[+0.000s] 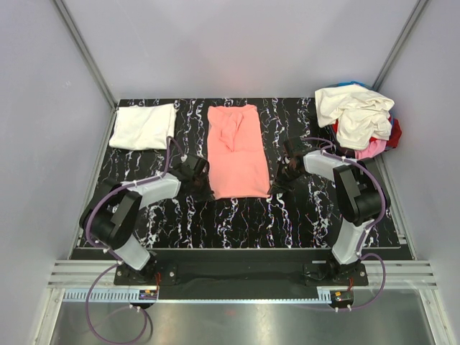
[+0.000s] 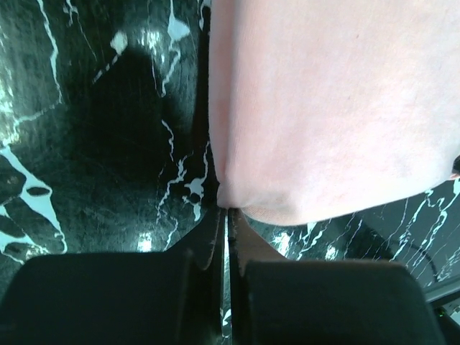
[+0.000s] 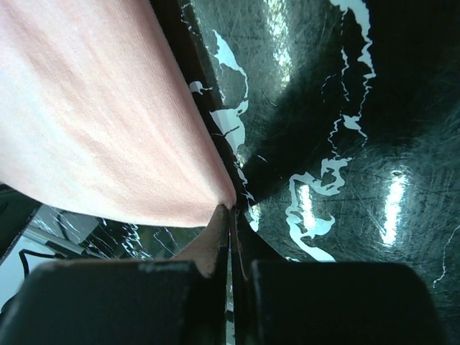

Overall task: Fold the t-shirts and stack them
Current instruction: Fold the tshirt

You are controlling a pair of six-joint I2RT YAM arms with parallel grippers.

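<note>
A salmon-pink t-shirt [image 1: 236, 151] lies as a long strip in the middle of the black marbled table [image 1: 237, 219]. My left gripper [image 1: 207, 191] is shut on the shirt's near left corner; in the left wrist view the jaws [image 2: 226, 210] pinch the pink cloth [image 2: 330, 108] at its edge. My right gripper [image 1: 274, 187] is shut on the near right corner; in the right wrist view the jaws [image 3: 231, 210] meet on the tip of the pink cloth [image 3: 100, 122]. A folded white t-shirt [image 1: 142, 126] lies at the back left.
A loose pile of t-shirts sits at the back right corner, a cream one [image 1: 356, 115] on top, with red [image 1: 394, 133], bright pink [image 1: 370, 149] and a bit of blue beneath. Grey walls enclose the table on three sides.
</note>
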